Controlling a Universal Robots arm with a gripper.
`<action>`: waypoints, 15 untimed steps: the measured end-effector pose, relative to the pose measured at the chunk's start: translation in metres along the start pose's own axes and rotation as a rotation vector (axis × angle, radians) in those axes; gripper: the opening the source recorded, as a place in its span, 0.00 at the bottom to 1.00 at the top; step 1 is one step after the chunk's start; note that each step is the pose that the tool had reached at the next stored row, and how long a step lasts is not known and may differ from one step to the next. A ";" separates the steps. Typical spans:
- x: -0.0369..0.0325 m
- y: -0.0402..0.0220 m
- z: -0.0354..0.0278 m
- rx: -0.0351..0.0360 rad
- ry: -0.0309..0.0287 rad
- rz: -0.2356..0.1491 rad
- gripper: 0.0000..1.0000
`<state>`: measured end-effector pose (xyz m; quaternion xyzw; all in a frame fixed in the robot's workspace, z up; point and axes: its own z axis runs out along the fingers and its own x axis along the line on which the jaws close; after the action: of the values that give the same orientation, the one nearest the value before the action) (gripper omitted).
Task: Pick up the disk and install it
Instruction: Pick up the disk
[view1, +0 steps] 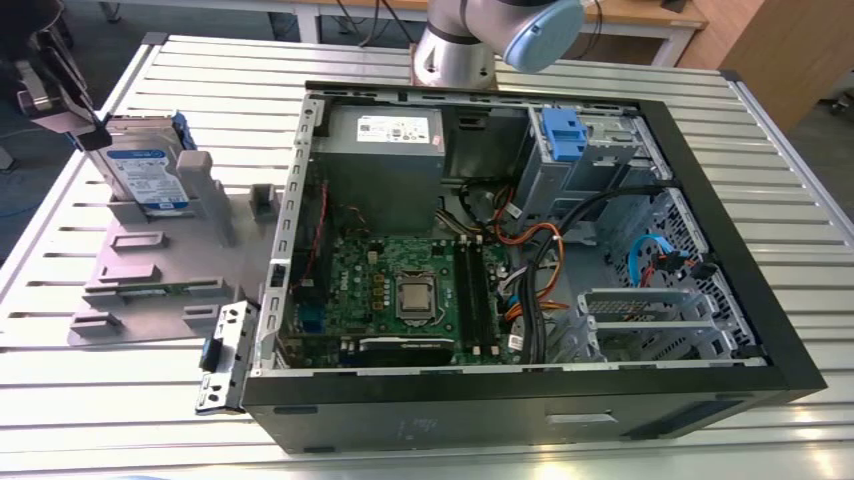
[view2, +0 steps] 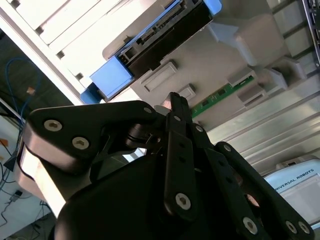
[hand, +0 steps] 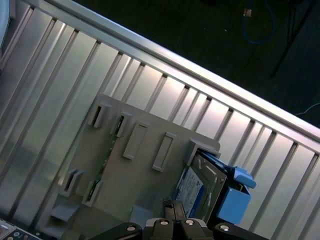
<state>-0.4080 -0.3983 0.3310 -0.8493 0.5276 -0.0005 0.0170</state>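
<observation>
The silver hard drive in its blue carrier frame (view1: 144, 172) is seen upright in the grey fixture (view1: 150, 272), not yet picked up. The tool (view2: 175, 102) is held closed and empty just beside it.

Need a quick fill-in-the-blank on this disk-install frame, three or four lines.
1. The disk sits in a plastic frame coloured ___.
2. It stands in a grey holder on the exterior view's ___ of the computer case.
3. The disk is ___ the computer case, not installed.
4. The thing nearest the end effector is the ___.
Missing words: blue; left; outside; disk.
</observation>
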 end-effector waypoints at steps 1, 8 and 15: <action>0.0000 0.0000 0.0000 0.0000 -0.0001 -0.003 0.11; 0.0000 0.0000 0.0000 -0.0004 -0.0007 -0.024 0.11; 0.0000 0.0000 0.0000 -0.0007 -0.0013 -0.044 0.11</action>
<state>-0.4080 -0.3983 0.3310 -0.8606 0.5090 -0.0001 0.0170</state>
